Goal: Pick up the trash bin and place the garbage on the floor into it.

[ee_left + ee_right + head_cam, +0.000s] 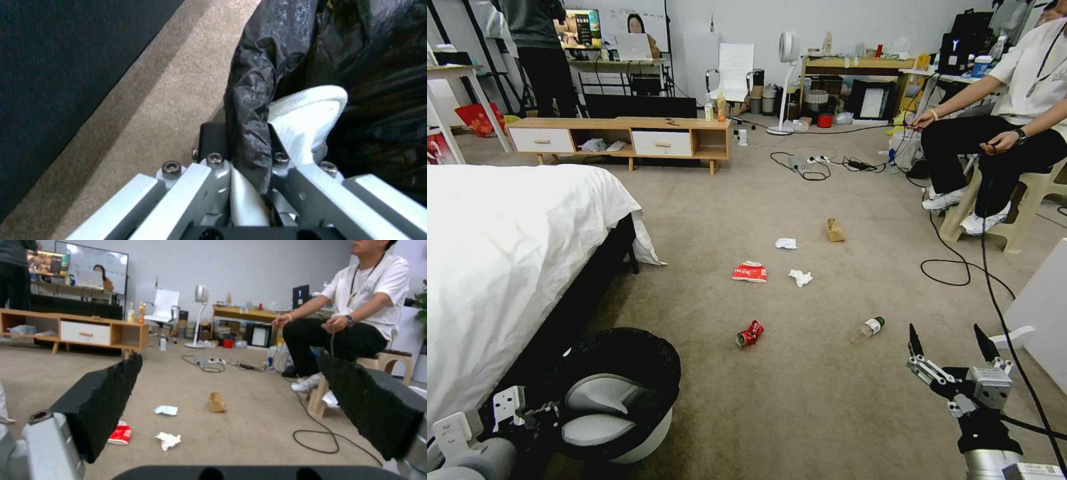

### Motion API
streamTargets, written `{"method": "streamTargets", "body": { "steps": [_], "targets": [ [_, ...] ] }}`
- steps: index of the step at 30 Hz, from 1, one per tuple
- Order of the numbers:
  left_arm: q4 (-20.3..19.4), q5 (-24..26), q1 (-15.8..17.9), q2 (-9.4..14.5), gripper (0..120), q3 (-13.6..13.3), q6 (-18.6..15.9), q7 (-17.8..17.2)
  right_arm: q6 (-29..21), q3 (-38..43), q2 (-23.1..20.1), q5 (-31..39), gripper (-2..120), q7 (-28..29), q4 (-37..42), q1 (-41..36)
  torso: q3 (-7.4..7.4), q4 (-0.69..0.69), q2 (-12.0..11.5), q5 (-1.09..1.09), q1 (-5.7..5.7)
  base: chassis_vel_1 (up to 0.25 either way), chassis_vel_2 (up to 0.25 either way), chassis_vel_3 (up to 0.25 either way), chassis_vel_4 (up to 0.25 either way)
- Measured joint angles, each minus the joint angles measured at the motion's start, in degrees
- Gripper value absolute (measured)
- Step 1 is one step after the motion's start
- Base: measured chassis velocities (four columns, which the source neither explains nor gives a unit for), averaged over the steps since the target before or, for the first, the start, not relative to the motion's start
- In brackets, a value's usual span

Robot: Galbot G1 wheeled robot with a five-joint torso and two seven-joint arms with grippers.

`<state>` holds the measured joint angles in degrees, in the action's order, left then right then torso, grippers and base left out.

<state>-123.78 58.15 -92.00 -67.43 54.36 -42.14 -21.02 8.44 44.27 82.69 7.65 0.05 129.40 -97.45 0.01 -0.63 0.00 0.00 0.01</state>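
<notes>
The plain beige-grey short-pile carpet floor (800,400) spans the work area. A bed with a white sheet (500,247) occupies the robot's left side.

The small round white plastic trash bin (620,400), lined with a crinkly black bag folded over its rim, sits low at the robot's left, just beside the bed base, tilted so that its mouth faces the head camera. The left gripper (537,415) is clamped on the bin's rim. In the left wrist view, the left gripper (249,166) has one finger outside the black bag and the other inside against the white wall, with the lined rim pinched between them.

The right gripper (950,343) hangs over bare carpet at the robot's right, its two black fingers spread wide apart and holding nothing.

Garbage lies scattered on the carpet ahead of the robot, all pieces apart from both grippers:
- flattened red-white carton (750,272), centre;
- brown paper box (835,230), farthest, upright;
- crushed red can (750,333), nearest the bin;
- green-capped clear bottle (868,328), on its side, near the right gripper;
- crumpled white tissue (800,277), just right of the carton;
- second crumpled white tissue (786,243), beyond the carton.
</notes>
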Motion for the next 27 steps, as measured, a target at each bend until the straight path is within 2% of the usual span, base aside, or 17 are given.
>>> {"method": "streamTargets", "body": {
  "steps": [9, 27],
  "targets": [
    [-0.01, 0.07, 0.00, -0.08, 3, 0.25, 0.00, -0.06, -0.05, -0.05, -0.16, 0.36, 100, -0.34, -0.11, 0.27, 0.00, 0.00, 0.00, 0.00, 0.00, -0.076, -0.082, 0.074, 0.075],
    [0.29, 0.12, 0.17, -0.27, 3, 0.28, -0.01, -0.08, 0.34, -0.11, -0.12, 0.33, 100, -0.65, -0.87, 0.68, 0.00, 0.00, 0.00, -0.01, -0.01, -0.228, -0.220, 0.222, 0.223]
  ]
}}
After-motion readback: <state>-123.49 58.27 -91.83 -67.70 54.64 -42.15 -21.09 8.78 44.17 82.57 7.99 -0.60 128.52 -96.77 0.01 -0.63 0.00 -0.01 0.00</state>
